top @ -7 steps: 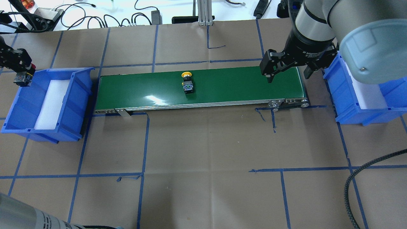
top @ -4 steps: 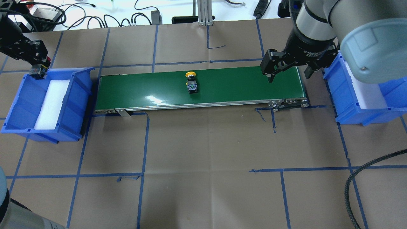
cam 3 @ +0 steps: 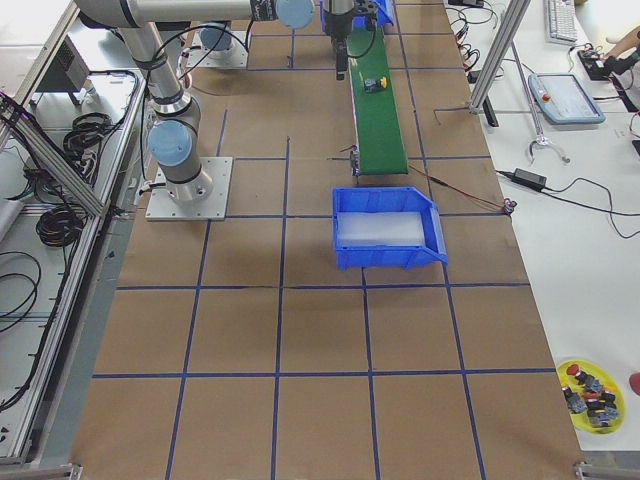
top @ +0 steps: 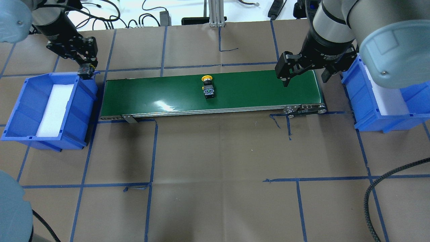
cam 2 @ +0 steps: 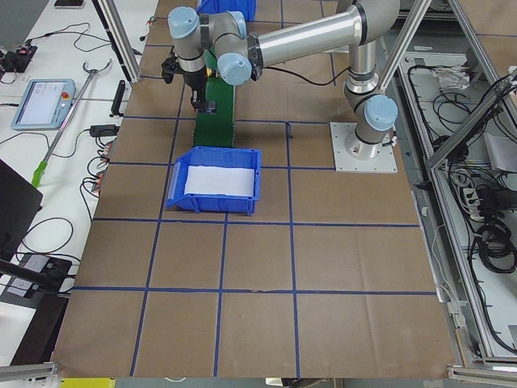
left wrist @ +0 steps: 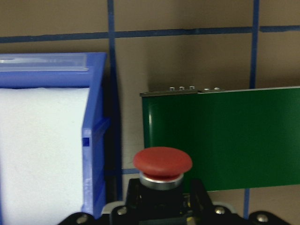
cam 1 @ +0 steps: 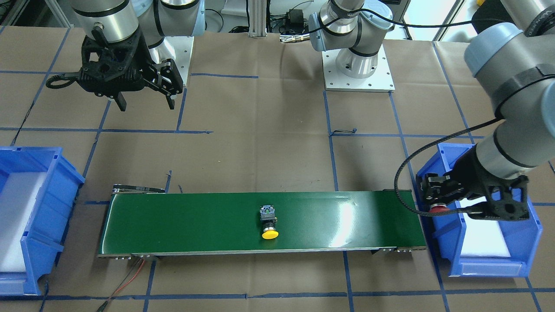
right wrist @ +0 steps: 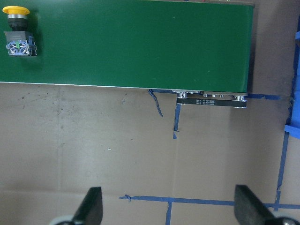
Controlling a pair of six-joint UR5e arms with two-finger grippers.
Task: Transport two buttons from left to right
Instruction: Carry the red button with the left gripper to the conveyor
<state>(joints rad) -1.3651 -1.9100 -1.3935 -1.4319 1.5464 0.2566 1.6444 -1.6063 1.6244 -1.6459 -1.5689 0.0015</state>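
Risks first. My left hand (top: 85, 67) is clenched on the red button (left wrist: 162, 161), and it hangs over the gap between the left bin (top: 20, 111) and the left end of the green belt (top: 255, 90), not over the belt yet. If I let go here, it drops into that gap or clips the bin wall. If I release too high over the belt, I expect the round cap to make it roll off the long edge onto the worktop (top: 215, 161).

My right hand (top: 305, 80) is released, jaws wide, above the worktop beside the belt's right end and well apart from the yellow button (top: 208, 88). If the belt runs and I close late, that one could fall short of the right bin (top: 366, 117).

Looks: the red one has a domed red cap on a silvery collar, the body hidden in my grip. The yellow one lies on its side mid-belt, cap towards the far edge, with a black barrel and a clear-silvery rear block.
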